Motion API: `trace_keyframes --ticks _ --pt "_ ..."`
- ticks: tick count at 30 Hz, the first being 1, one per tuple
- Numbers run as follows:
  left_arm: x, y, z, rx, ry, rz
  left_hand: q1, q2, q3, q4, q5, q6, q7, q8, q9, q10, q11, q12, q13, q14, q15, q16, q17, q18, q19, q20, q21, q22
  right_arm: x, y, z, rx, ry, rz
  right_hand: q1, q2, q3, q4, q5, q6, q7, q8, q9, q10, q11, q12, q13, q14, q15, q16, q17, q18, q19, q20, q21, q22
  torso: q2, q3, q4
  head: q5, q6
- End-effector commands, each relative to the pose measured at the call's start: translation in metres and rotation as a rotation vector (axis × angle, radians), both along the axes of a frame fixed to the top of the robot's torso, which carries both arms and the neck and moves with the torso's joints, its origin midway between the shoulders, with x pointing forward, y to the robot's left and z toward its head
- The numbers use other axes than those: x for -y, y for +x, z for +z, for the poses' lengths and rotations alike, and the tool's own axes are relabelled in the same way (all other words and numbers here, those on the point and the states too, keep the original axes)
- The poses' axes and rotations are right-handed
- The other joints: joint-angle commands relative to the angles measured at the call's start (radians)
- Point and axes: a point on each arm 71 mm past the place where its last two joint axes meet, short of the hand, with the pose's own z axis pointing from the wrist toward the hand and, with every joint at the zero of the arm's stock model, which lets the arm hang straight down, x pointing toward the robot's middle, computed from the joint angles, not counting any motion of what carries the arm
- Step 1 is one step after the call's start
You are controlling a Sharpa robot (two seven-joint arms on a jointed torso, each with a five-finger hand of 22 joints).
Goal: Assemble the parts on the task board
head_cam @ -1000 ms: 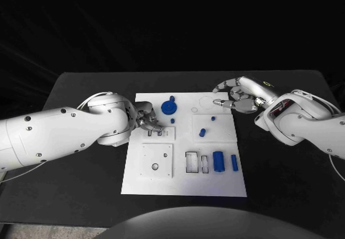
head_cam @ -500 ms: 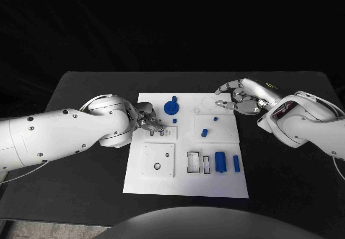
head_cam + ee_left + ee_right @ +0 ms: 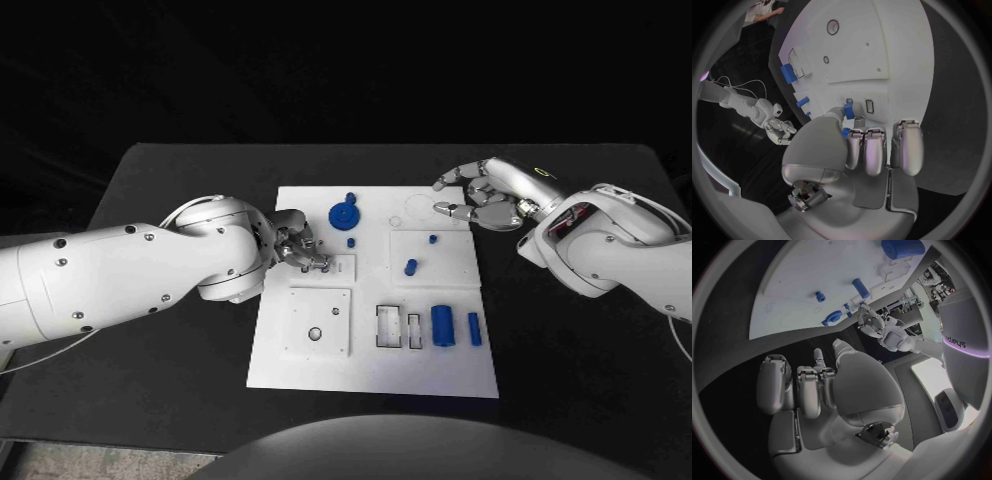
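Observation:
The white task board lies in the middle of the table. My left hand hovers at the board's left edge over two small slots. In the left wrist view the left hand pinches a small blue part between thumb and finger, close to a slot. My right hand hangs over the board's far right corner with its fingers curled in and nothing in them. A blue gear, small pegs, a short blue piece and two blue cylinders sit on the board.
A square inset plate with a hole takes up the board's near left. Two white rectangular pockets lie beside the cylinders. Black table surrounds the board on all sides.
My left hand has edged slightly right and nearer, toward the small slots, keeping the blue part. The right hand has barely moved.

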Motion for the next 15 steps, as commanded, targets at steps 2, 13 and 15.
trace_keyframes --ticks 2,13,15 --pt "0.0004 -0.0039 -0.0054 -0.021 -0.005 0.004 -0.003 -0.004 0.006 -0.001 -0.004 0.044 -0.039 -0.006 0.002 0.097 0.001 0.003 0.263 0.107 -0.006 0.002 0.263 -0.009 0.0 -0.005 -0.006 0.144 -0.0004 0.0 -0.0018 -0.013 -0.009 0.0 0.008 0.003 0.005 -0.001 0.007 0.01 -0.001 -0.006 -0.002 0.105 0.009 0.004 0.263 0.102 0.007 0.001 0.26 -0.007 0.0 0.004 -0.007 0.182 0.0 -0.0009 0.0004 -0.004 0.0" --pt "-0.0006 -0.007 -0.0073 -0.025 -0.014 0.007 -0.012 -0.012 0.028 -0.003 -0.004 0.047 -0.038 -0.017 0.005 0.097 0.001 0.003 0.263 0.107 -0.006 0.002 0.263 -0.008 -0.002 -0.005 -0.008 0.142 0.0007 0.0005 -0.0036 -0.018 -0.012 -0.006 0.01 0.003 0.007 -0.002 0.014 0.01 0.0 -0.007 -0.005 0.105 0.009 0.004 0.263 0.101 0.007 0.0 0.259 -0.007 -0.002 0.004 -0.01 0.181 0.0 -0.0006 0.0008 -0.005 0.0" --pt "-0.0007 -0.0069 -0.0077 -0.029 -0.016 0.008 -0.018 -0.015 0.039 -0.003 -0.007 0.045 -0.036 -0.026 0.006 0.097 0.002 0.003 0.263 0.107 -0.005 0.002 0.263 -0.007 -0.006 -0.004 -0.011 0.139 0.0007 0.0005 -0.0039 -0.02 -0.012 -0.006 0.012 0.003 0.008 -0.002 0.015 0.01 0.0 -0.007 -0.005 0.105 0.009 0.004 0.263 0.101 0.007 -0.001 0.259 -0.007 -0.002 0.004 -0.01 0.181 0.001 -0.0008 0.0013 -0.006 0.0"
